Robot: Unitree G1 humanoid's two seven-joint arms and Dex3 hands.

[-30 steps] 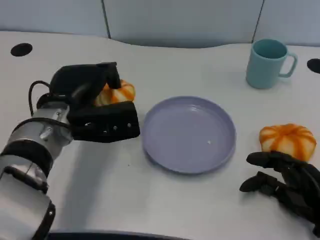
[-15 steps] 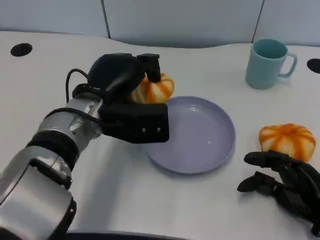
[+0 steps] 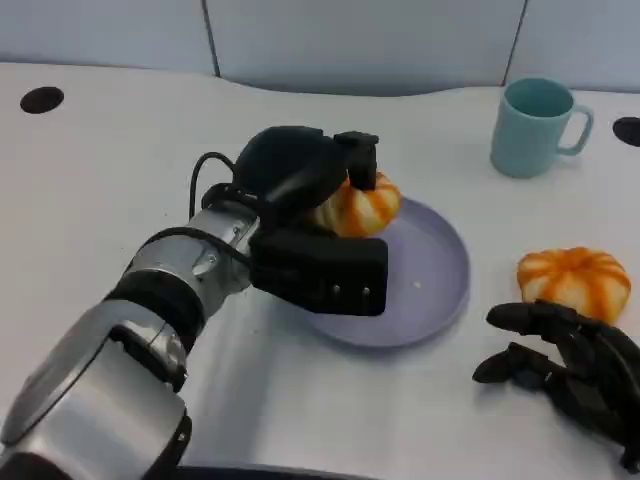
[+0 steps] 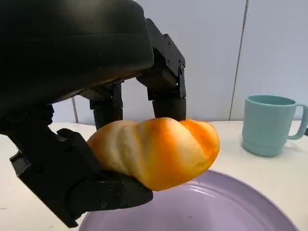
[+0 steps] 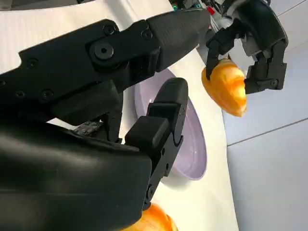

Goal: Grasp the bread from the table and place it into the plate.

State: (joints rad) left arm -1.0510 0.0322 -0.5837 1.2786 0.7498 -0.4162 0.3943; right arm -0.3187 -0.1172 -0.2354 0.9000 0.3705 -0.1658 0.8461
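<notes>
My left hand [image 3: 310, 215] grips an orange-and-cream bread roll [image 3: 360, 207] and holds it in the air above the left part of the lavender plate [image 3: 430, 275]. The left wrist view shows that roll [image 4: 156, 151] pinched between fingers above and thumb below, just over the plate [image 4: 221, 211]. In the right wrist view the held roll [image 5: 226, 89] hangs above the plate [image 5: 190, 144]. A second bread roll [image 3: 573, 280] lies on the table right of the plate. My right hand [image 3: 565, 365] hovers above the table just in front of it, fingers apart, holding nothing.
A light blue mug [image 3: 535, 125] stands at the back right, behind the plate. Two dark round holes [image 3: 42, 99] mark the table's far corners. A grey wall panel runs along the table's back edge.
My left hand has carried the bread roll rightward from the table's left side to above the plate. The right hand and second roll have stayed put.
</notes>
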